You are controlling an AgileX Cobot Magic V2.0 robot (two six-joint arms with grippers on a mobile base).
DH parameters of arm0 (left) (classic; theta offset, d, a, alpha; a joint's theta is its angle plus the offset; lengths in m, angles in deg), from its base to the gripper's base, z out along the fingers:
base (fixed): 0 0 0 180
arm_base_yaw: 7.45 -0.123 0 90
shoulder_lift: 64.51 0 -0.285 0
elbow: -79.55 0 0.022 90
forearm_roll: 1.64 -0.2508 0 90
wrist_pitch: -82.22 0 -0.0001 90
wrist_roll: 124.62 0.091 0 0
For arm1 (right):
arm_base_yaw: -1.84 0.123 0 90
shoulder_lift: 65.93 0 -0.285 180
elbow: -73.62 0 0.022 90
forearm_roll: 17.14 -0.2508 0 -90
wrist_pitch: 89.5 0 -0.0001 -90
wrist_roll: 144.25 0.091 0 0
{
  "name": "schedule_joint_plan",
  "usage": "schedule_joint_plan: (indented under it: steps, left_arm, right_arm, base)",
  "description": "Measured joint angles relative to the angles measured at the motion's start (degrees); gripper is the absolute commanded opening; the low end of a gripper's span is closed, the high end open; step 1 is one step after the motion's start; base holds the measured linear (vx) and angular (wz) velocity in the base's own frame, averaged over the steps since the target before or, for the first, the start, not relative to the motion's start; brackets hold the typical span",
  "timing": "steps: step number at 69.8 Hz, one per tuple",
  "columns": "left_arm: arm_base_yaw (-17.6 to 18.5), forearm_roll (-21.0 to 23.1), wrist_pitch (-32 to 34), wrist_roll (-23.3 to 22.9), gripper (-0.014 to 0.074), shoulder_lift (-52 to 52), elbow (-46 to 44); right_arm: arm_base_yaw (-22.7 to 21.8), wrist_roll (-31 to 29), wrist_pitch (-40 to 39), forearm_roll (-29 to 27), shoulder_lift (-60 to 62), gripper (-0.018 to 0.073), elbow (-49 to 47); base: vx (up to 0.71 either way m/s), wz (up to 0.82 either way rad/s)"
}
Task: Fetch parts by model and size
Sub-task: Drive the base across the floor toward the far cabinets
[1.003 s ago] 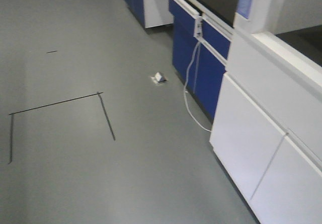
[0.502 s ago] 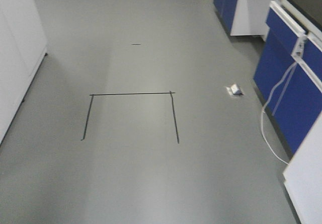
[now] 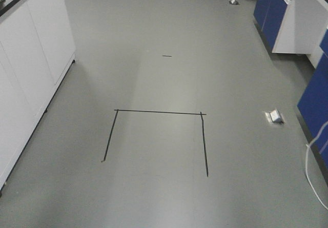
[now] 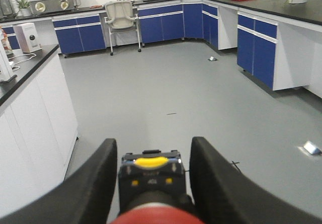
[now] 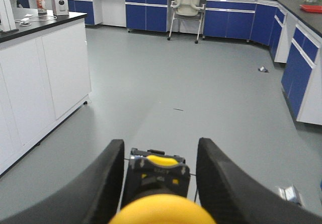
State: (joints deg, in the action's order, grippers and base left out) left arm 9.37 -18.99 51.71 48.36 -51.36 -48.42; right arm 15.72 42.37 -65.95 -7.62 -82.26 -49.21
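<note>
The parts are two mushroom-head push-button switches, one in each wrist view. A red-capped switch (image 4: pixel 151 178) on a black body sits between the black fingers (image 4: pixel 95 183) of my left gripper (image 4: pixel 152 148), which is shut on it above the grey floor. Its red cap fills the bottom edge of that view. A yellow-capped switch (image 5: pixel 157 176) is held the same way by my right gripper (image 5: pixel 161 146), its cap blurred at the bottom edge. Neither gripper nor switch shows in the front view.
A black tape outline (image 3: pixel 159 112) marks the grey floor ahead. White cabinets (image 3: pixel 31 48) stand on the left, blue cabinets (image 3: pixel 274 7) on the right. A small white object (image 3: pixel 275 117) and a white cable (image 3: pixel 310 171) lie by them. An office chair (image 4: pixel 121 15) stands at the far wall.
The front view has swung left: the tape outline went from the left to the middle, the right-hand cabinets slid out toward the edge, and the white cabinets on the left came into view.
</note>
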Motion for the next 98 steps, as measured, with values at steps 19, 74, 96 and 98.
schedule_joint_plan:
  steps: [19, 74, 96, 98]
  left_arm:
    - [0.00, 0.00, 0.00, 0.00, -0.0006, 0.00, 0.00]
    - [0.00, 0.00, 0.00, 0.00, -0.0006, 0.00, 0.00]
    - [0.00, 0.00, 0.00, 0.00, -0.0006, 0.00, 0.00]
    - [0.00, 0.00, 0.00, 0.00, -0.0006, 0.00, 0.00]
  right_arm:
    - [0.00, 0.00, 0.00, 0.00, 0.00, -0.0002, 0.00]
    - [0.00, 0.00, 0.00, 0.00, 0.00, -0.0002, 0.01]
    - [0.00, 0.00, 0.00, 0.00, 0.00, -0.0002, 0.01]
    - [0.00, 0.00, 0.00, 0.00, 0.00, -0.0002, 0.01]
  base:
    - [0.49, 0.14]
    - [0.52, 0.00]
    - [0.53, -0.05]
    - [0.53, -0.08]
